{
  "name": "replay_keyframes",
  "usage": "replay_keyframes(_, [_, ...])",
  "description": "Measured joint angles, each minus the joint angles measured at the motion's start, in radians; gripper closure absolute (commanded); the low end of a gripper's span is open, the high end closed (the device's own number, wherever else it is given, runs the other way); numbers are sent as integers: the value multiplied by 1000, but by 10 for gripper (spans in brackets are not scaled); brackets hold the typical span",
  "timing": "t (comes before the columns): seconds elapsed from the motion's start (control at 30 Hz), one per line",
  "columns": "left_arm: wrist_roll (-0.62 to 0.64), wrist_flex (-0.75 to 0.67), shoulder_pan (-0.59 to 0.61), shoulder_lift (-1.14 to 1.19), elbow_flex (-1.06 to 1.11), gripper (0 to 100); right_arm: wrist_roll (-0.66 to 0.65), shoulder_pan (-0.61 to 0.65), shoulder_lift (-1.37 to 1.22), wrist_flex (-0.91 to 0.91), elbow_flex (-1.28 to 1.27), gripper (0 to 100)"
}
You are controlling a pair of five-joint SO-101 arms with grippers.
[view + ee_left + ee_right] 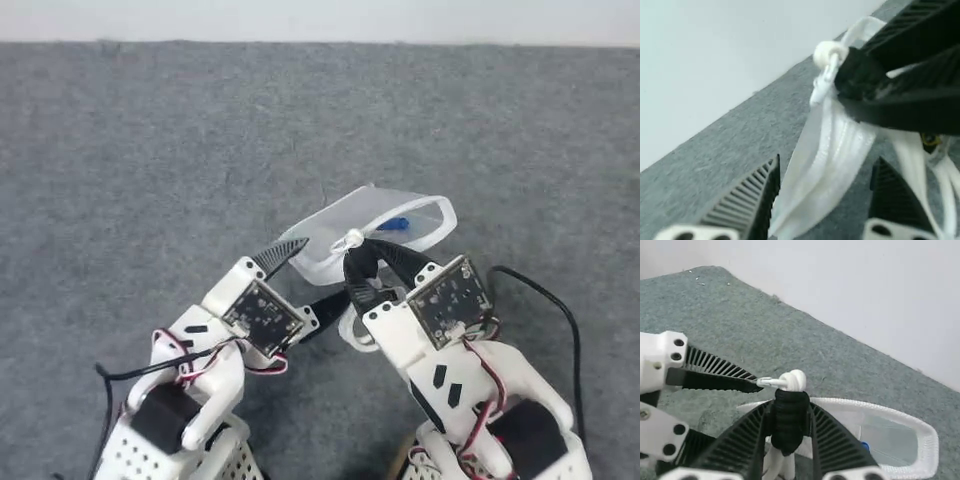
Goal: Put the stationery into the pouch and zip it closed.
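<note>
A white, partly see-through pouch (345, 215) hangs above the grey mat, held up by my right gripper. A blue stationery item (394, 224) shows inside it through the clear side (865, 445). My right gripper (362, 252) is shut on the black zipper pull, just below its white bead (351, 240) (795, 380) at the pouch's near-left end. My left gripper (322, 270) is open, and its two fingers straddle that same end of the pouch (832, 145). In the left wrist view the bead (829, 51) sits against the right gripper's black fingers (920, 95).
Grey carpet-like mat (150, 150) covers the table, with open room left, right and beyond the pouch. A pale wall (320, 18) bounds the far edge. A black cable (545, 295) loops beside the right arm.
</note>
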State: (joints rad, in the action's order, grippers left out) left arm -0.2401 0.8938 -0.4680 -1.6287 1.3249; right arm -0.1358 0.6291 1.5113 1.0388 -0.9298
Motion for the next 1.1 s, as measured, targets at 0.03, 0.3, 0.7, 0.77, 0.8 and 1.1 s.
replay_keyframes(0.03, [0, -15, -2, 0, 12, 761, 0, 0, 8, 0, -8, 993])
replay_keyframes(0.3, [0, -141, -18, 2, 84, 927, 0, 0, 9, 0, -14, 993])
replay_keyframes(0.7, [0, -236, -29, 2, 144, 992, 66, -117, -5, -170, -103, 993])
replay_keyframes(0.77, [0, -238, -29, 2, 144, 992, 100, -150, -6, -212, -115, 993])
replay_keyframes(0.8, [0, -238, -25, 2, 144, 992, 114, -163, -8, -227, -118, 993])
replay_keyframes(1.1, [0, -190, 34, -5, 126, 992, 141, -244, -8, -354, -167, 993])
